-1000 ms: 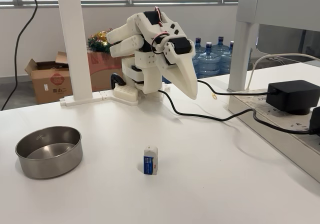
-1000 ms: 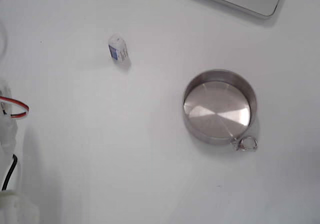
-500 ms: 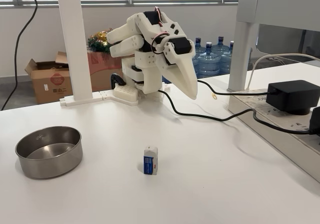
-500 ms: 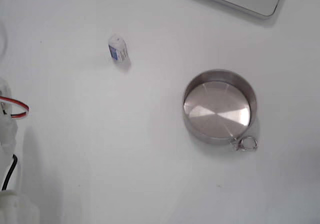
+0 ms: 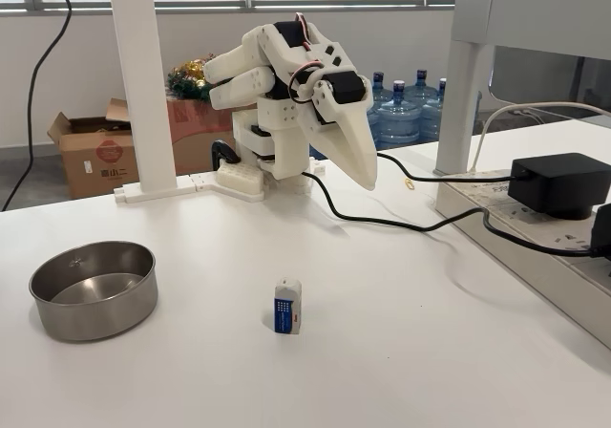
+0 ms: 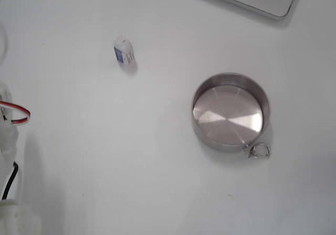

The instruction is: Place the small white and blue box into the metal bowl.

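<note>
The small white and blue box (image 5: 287, 306) stands upright on the white table, its blue face toward the camera; from above the box (image 6: 123, 51) is at upper left. The metal bowl (image 5: 94, 288) sits empty at the left of the table, and the bowl (image 6: 230, 112) is seen right of centre from above, a small ring at its rim. My white gripper (image 5: 363, 178) hangs folded near the arm's base, well behind and above the box, fingers together and shut on nothing.
A black cable (image 5: 401, 222) runs across the table to a black power adapter (image 5: 558, 182) on a grey unit at right. White posts (image 5: 141, 74) stand behind. A cardboard box (image 5: 92, 151) and water bottles (image 5: 398, 111) are on the floor beyond.
</note>
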`<action>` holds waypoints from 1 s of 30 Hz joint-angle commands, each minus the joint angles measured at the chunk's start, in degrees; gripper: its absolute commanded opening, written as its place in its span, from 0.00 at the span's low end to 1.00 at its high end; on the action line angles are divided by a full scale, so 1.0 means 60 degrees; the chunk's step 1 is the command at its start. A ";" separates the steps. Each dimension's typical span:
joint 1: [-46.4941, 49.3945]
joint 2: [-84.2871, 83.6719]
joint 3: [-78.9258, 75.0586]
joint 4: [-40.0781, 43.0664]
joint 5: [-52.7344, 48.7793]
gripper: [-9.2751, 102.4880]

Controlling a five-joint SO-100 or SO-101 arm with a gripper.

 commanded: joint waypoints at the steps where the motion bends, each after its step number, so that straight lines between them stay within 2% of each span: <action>1: -0.0059 0.0146 0.0425 0.0015 0.0029 0.05; 17: 0.0103 0.0146 0.0425 0.0029 -0.0073 0.05; 20: 0.0527 0.0132 0.0439 -0.0161 0.0000 0.05; 26: 0.1201 -0.2241 0.0425 -0.3442 0.0044 0.05; 30: 0.1611 -0.4380 0.0425 -0.6914 0.0044 0.05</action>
